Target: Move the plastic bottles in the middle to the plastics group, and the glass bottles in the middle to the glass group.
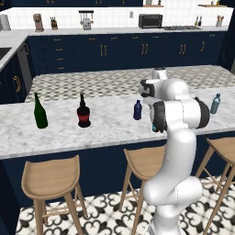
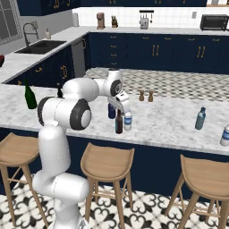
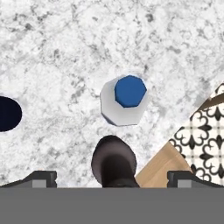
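Observation:
My gripper (image 2: 122, 107) hangs open over the middle of the marble counter (image 2: 170, 120), pointing straight down. In the hand view, my gripper (image 3: 113, 179) has the dark top of the slim glass bottle (image 3: 114, 162) between its wide-apart fingertips, about level with them. The pale plastic bottle (image 3: 124, 99) with a blue cap stands just beyond, and the navy bottle (image 3: 6, 113) is at the left edge. From the right base, the slim dark bottle (image 2: 119, 123), pale bottle (image 2: 128, 121) and navy bottle (image 2: 111, 112) cluster under the hand. The navy bottle (image 1: 137, 110) is also in the left base view.
A green wine bottle (image 1: 40, 111) and a bulbous red-labelled bottle (image 1: 83, 112) stand at the left of the counter. The pale blue water bottle (image 2: 201, 118) stands to the right, with another bottle (image 2: 225, 135) at the edge. Two shakers (image 2: 146, 95) sit behind. Wooden stools (image 2: 107, 163) line the near side.

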Tool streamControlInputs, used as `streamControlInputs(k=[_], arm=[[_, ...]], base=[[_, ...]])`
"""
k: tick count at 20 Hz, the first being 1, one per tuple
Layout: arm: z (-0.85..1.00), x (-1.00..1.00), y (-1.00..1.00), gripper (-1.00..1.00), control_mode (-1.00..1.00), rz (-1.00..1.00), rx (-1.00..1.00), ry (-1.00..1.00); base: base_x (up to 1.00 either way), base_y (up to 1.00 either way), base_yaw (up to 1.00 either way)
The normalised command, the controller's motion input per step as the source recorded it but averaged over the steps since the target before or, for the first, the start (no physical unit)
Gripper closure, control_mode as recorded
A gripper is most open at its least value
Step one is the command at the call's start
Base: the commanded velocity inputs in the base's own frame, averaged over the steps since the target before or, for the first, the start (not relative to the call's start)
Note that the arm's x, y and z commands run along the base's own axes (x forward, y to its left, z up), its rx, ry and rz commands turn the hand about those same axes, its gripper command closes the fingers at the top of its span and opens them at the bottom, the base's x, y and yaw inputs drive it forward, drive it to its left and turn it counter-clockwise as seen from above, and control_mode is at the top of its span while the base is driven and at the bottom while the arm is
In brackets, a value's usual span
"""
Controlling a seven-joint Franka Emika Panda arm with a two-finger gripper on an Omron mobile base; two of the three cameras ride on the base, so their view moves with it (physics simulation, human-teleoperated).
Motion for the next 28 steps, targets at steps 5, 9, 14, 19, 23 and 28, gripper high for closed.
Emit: streamControlInputs(k=[5,9,14,19,23,28], arm=[[0.00,-0.04,-0.04,1.00,-1.00,0.00,0.00,-0.02],[-0.02,-0.07,-0.08,1.00,-1.00,0.01,-0.01,-0.02],[0.03,-0.18,0.00,1.00,-1.00,0.10,-0.02,-0.10],[0.22,-0.31,0.09,1.00,-1.00,0.09,0.00,-0.13],[0.26,-0.36,0.27,1.00,-1.00,0.09,0.00,-0.04],[0.23,-0.22,0.39,1.00,-1.00,0.07,0.00,0.00]], base=[[0.00,0.00,0.00],[0.00,0.00,0.00],[0.00,0.00,0.00],[0.00,0.00,0.00],[0.00,0.00,0.00],[0.00,0.00,0.00]])
